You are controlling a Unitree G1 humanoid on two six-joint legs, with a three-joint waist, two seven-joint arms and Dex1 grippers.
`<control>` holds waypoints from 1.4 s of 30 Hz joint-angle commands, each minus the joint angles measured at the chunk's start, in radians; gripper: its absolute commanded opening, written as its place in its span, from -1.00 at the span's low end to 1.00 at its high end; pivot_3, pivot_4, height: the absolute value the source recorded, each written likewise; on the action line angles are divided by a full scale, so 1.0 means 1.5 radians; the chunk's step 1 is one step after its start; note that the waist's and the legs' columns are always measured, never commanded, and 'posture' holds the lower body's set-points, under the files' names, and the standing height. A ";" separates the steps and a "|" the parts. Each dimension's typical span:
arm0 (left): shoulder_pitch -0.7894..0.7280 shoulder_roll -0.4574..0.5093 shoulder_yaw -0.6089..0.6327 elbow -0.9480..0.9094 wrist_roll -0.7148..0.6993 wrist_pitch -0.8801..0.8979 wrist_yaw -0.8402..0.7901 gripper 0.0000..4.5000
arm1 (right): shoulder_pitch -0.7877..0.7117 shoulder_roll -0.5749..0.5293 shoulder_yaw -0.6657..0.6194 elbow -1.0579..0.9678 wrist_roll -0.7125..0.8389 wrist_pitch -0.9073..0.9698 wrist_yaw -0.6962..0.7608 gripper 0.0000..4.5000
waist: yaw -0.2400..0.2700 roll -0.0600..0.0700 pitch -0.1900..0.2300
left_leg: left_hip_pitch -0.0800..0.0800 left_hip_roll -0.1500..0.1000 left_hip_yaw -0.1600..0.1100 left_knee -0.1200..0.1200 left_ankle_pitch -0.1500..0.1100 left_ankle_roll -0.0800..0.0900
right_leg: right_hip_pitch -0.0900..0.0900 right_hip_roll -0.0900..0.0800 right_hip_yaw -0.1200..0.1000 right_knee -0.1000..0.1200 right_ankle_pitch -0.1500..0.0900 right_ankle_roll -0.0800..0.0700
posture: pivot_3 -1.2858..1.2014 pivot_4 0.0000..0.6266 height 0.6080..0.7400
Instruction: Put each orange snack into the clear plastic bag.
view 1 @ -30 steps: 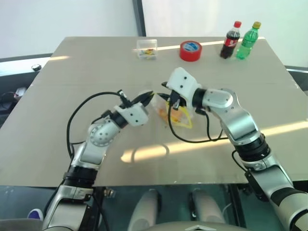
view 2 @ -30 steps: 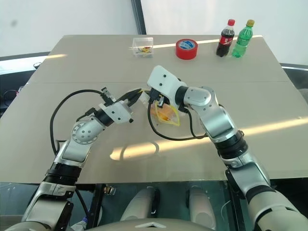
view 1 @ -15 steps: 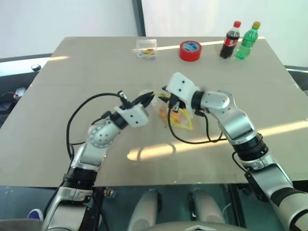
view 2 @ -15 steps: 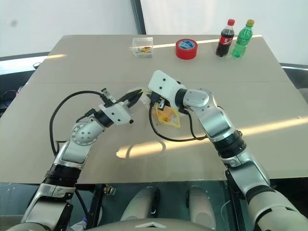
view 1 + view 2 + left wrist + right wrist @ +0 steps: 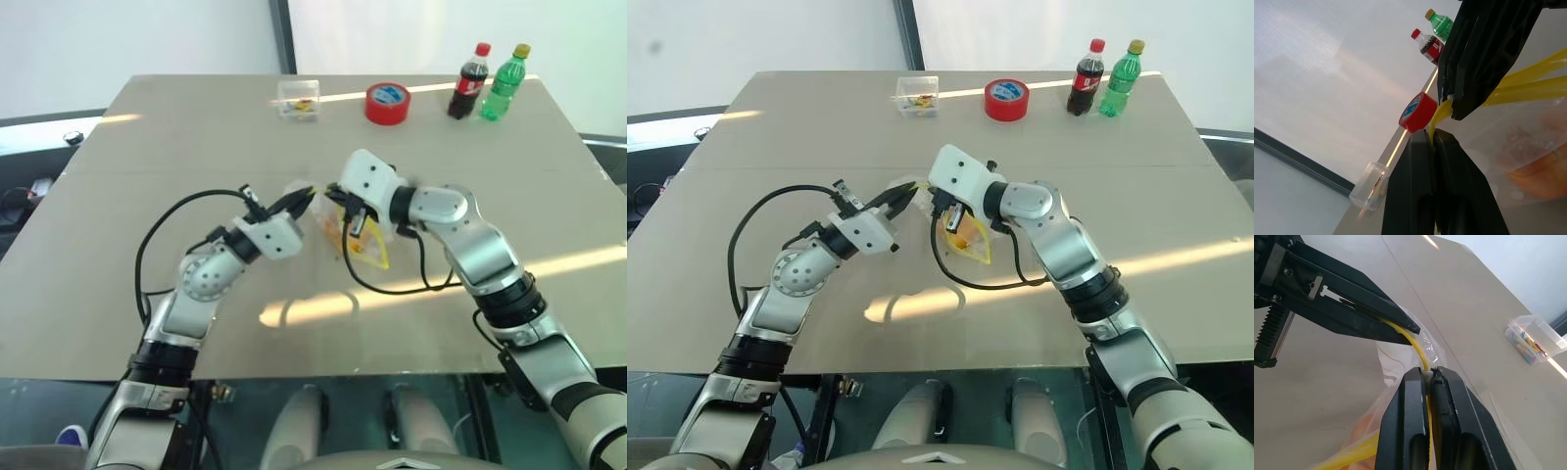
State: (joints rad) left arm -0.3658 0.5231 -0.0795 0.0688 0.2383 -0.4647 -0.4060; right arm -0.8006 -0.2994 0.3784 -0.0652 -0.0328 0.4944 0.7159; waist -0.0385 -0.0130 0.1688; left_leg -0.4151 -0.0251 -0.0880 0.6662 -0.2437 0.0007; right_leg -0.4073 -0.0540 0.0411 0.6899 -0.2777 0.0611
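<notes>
Both end effectors are clamped on the bag's yellow drawstring, to pull the bag closed.

Right end effector [image 5: 1429,374] and left end effector [image 5: 1431,137] each pinch the yellow strip of the bag [image 5: 965,238], which hangs between them just above the tabletop [image 5: 147,147]. Snacks [image 5: 1537,169] show orange inside it, below my fingertips. To do this well, I judge I should keep both grips firm and the strip taut, pulling its ends apart so the bag's mouth closes evenly without tearing or spilling. Beyond, at the far edge, stand a tape roll [image 5: 388,103] and bottles [image 5: 490,82].
</notes>
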 commanded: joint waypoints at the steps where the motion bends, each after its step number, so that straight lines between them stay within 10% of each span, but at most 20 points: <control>1: -0.021 -0.020 0.045 -0.019 -0.047 0.053 0.029 -1.00 | 0.007 -0.038 -0.004 -0.014 -0.034 -0.029 -0.004 -0.97 | 0.001 0.000 0.000 | 0.000 0.000 0.000 0.000 0.000 0.000 | 0.000 0.000 0.000 0.000 0.000 0.000 | 0.03 -0.52 1.00; 21: -0.071 -0.034 0.082 0.001 -0.125 0.158 0.035 -1.00 | 0.093 -0.250 -0.118 -0.107 -0.041 0.005 -0.006 -0.97 | 0.001 0.000 0.000 | 0.000 0.000 0.000 0.000 0.000 0.000 | 0.000 0.000 0.000 0.000 0.000 0.000 | 0.03 -0.52 1.00; 32: -0.214 -0.059 0.077 0.116 -0.149 0.172 0.025 -1.00 | -0.019 -0.274 -0.149 0.085 -0.101 -0.132 -0.116 -0.97 | 0.002 -0.001 0.000 | -0.001 -0.001 0.000 0.000 0.000 0.000 | 0.000 0.000 0.000 -0.001 0.000 0.000 | 0.03 -0.52 1.00; 42: -0.006 0.020 -0.037 -0.035 -0.206 0.197 -0.229 -1.00 | 0.246 -0.311 -0.157 -0.168 -0.064 -0.057 -0.048 -0.97 | 0.001 0.000 0.000 | -0.001 0.001 0.002 -0.008 0.002 -0.002 | -0.002 -0.001 0.002 -0.007 0.000 0.000 | 0.03 -0.52 1.00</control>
State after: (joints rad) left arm -0.3993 0.5221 -0.1466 0.0661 -0.0757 -0.1769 -0.7290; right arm -0.4608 -0.7366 0.1889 -0.2599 -0.1079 0.3807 0.6520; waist -0.0370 -0.0137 0.1690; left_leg -0.4171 -0.0235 -0.0843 0.6548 -0.2417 -0.0023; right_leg -0.4099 -0.0549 0.0446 0.6798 -0.2777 0.0611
